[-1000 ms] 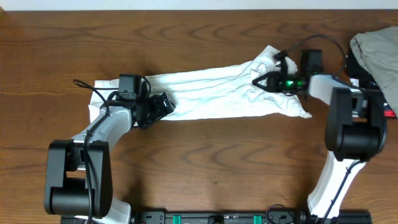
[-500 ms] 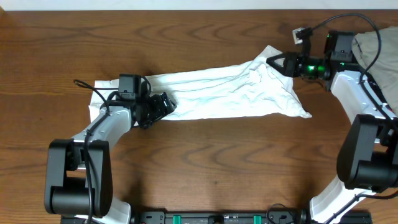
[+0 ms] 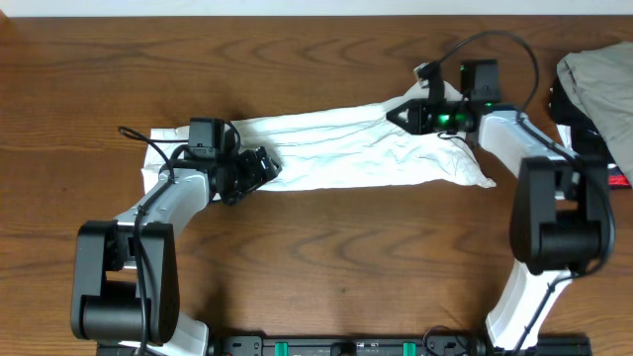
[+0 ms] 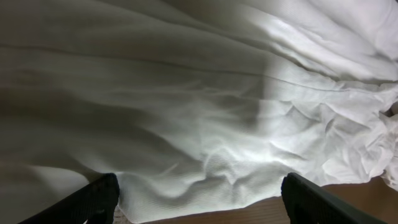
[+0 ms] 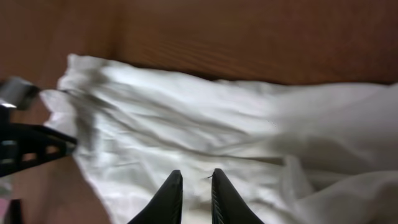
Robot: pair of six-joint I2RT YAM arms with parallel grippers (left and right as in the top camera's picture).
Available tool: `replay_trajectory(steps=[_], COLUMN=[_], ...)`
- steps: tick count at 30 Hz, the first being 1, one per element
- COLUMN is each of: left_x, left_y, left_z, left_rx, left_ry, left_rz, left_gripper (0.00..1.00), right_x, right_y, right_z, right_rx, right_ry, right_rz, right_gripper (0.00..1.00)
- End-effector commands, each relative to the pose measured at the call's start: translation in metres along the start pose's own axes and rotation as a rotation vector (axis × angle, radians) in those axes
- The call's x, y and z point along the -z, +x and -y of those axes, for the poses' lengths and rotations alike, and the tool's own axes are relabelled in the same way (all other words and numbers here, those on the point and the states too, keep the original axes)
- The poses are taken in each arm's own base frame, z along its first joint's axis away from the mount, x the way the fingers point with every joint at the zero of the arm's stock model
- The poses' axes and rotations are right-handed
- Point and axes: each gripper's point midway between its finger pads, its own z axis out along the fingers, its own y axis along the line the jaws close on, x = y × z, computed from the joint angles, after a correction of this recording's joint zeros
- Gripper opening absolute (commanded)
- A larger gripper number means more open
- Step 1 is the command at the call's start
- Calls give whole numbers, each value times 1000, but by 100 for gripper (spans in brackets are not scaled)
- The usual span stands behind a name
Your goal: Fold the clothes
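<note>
Okay, left hand [image 3: 255,168] wide, hovering low over the T-shirt [image 3: 336,148] at its 9 o'clock end, I'd guess to anchor it. My right hand [image 3: 398,114] is narrow at the 2 o'clock corner; I can't tell if it's pinching. Shirt lies bunched 9-to-3 across the desk [image 3: 326,257].

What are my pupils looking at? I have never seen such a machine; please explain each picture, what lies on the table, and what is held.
Two white-and-black robot arms sit at a brown wooden table. One picture looks down from above; the other two come from cameras on each wrist. A white, wrinkled cloth T-shirt lies stretched out; a heap of beige-grey garments sits at the right edge. The left pincer stands wide open over the shirt, holding nothing. The right pincer is nearly closed at the shirt's upper edge; whether it pinches cloth is unclear.
</note>
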Motion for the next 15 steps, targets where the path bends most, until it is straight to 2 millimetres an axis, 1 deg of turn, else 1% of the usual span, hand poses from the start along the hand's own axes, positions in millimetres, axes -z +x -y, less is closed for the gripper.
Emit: replay_trajectory(steps=[1,5,7,9,10,12,14,15], left_x=[-16,-15,-15,-15,-15,-15,-15,-15], left_y=[24,25,25,25,25,25,25,25], left_z=[-18,-17,-17,-17,-17,-17,-17,-17], left_rx=[45,45,45,45,46,46,45,45], left_ry=[-31,-25,-25,-25,-25,-25,-25,-25], left_rz=[-91,-95,-95,-95,-95,-95,-95,-95], left_gripper=[86,86,86,86,86,86,86,86], right_x=[-12,-15,-13,-10,-6,4,21,30], right_y=[11,19,20,19,15,2,-17,-26], right_z=[25,46,51,52,49,37,23,17], right_rx=[-54,-91,-102,-109,-106,-94,-87,-83], right_ry=[53,65,70,65,45,-16,-73,-89], right_rz=[-16,-20,-20,-14,-5,25,67,88], right_gripper=[16,17,17,14,13,13,15,18])
